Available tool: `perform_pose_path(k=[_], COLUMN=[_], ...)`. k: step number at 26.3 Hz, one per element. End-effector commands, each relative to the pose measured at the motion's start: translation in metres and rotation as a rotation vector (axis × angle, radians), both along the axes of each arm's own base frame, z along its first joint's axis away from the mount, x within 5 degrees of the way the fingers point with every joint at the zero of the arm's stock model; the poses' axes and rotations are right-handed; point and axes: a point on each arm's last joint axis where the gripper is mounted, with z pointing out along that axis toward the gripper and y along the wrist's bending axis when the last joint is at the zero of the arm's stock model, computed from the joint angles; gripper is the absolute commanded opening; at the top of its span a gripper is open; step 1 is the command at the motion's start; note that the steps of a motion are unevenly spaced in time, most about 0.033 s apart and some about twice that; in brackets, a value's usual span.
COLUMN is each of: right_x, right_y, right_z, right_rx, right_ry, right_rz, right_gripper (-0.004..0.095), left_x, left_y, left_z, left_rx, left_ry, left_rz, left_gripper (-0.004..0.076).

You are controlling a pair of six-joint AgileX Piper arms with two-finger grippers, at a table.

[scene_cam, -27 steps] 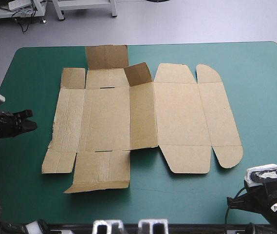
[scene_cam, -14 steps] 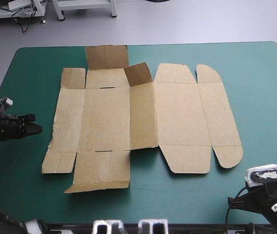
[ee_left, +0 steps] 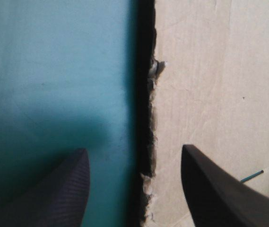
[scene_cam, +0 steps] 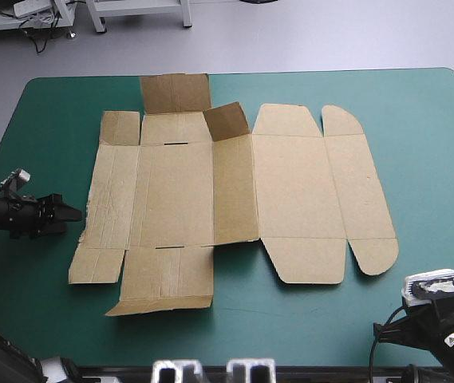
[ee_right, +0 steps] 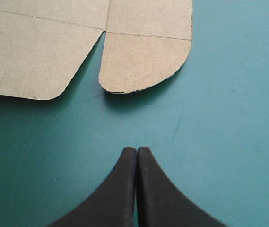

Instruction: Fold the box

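Teal-green surface [scene_cam: 426, 112] carries box [scene_cam: 234, 199], flat, centre-left, one far flap [scene_cam: 227, 121] part raised. Left jaws apart, low, straddling box's ragged left edge. Right jaws together at near-right corner, short of rounded flap [ee_right: 143, 64]. Risk: finger fails to get under edge and shoves whole sheet sideways, or frayed board tears w/ pinch.

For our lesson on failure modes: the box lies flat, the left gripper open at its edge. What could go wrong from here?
The left gripper straddles the ragged edge of the box; pinching there might tear the board.
The right gripper is shut, clear of the rounded flap, so the unpinned sheet may slide.
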Motion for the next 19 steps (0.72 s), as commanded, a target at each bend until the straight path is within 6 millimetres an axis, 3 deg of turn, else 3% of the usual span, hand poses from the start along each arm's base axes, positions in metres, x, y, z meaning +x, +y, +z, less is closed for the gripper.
perform_pose_path(k=[1, 6, 11, 19], right_x=[0.004, 0.004, 0.004, 0.004], right_y=[0.0, 0.0, 0.0, 0.0], right_z=[0.009, 0.009, 0.009, 0.009], right_rx=[0.001, 0.001, 0.001, 0.001], right_ry=[-0.054, -0.054, -0.054, -0.054], right_rz=[-0.004, -0.004, -0.004, -0.004], right_gripper=[-0.0019, -0.0019, -0.0019, -0.0019], left_x=[0.001, 0.004, 0.009, 0.024], left_y=[-0.006, -0.006, -0.019, -0.075], left_z=[0.016, 0.004, -0.01, -0.041], left_rx=[-0.09, -0.117, -0.098, -0.058], left_ry=[-0.032, 0.014, 0.084, 0.23], left_rz=[-0.037, -0.029, -0.112, -0.366], left_gripper=[0.0419, 0.0419, 0.0419, 0.0419])
